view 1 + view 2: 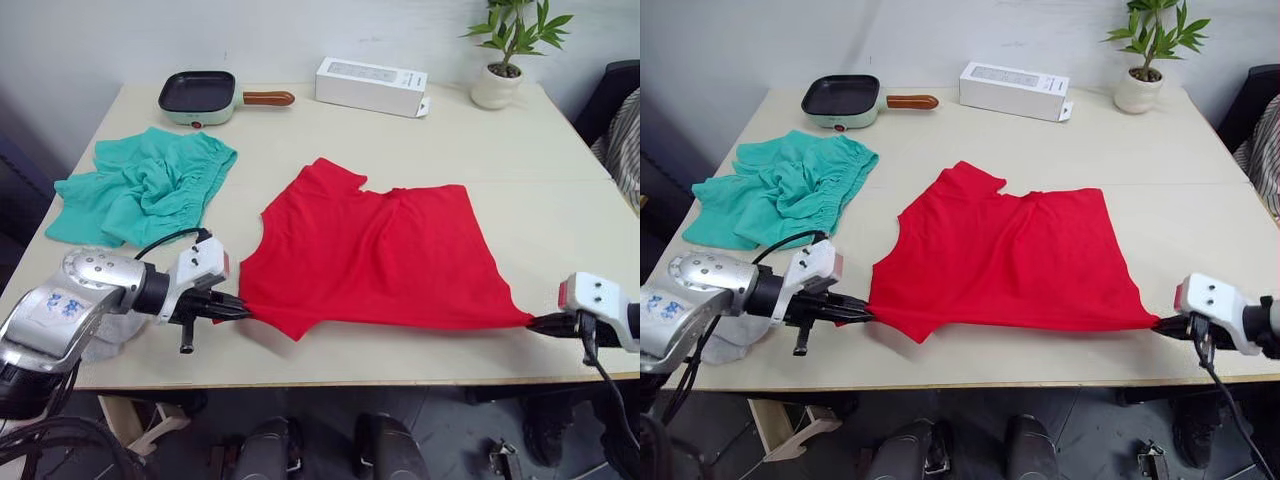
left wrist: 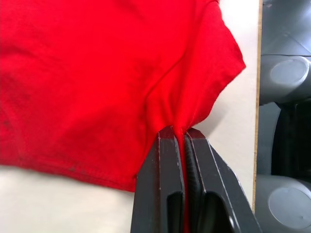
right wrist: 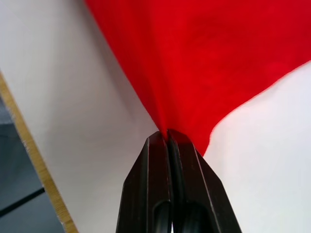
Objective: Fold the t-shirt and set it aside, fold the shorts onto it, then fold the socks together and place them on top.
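The t-shirt (image 1: 385, 255) is showing plain bright red, the shorts (image 1: 140, 188) near the table's (image 1: 420, 135) left edge teal-green. The table is showing pale cream. At its far edge, the pan (image 1: 200, 96) is looking mint-green and black with a brown handle, the box (image 1: 370, 85) white.

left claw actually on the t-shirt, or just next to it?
Touching. The left wrist view shows the left claw shut, with a pinch of the red t-shirt caught between its two black fingers.
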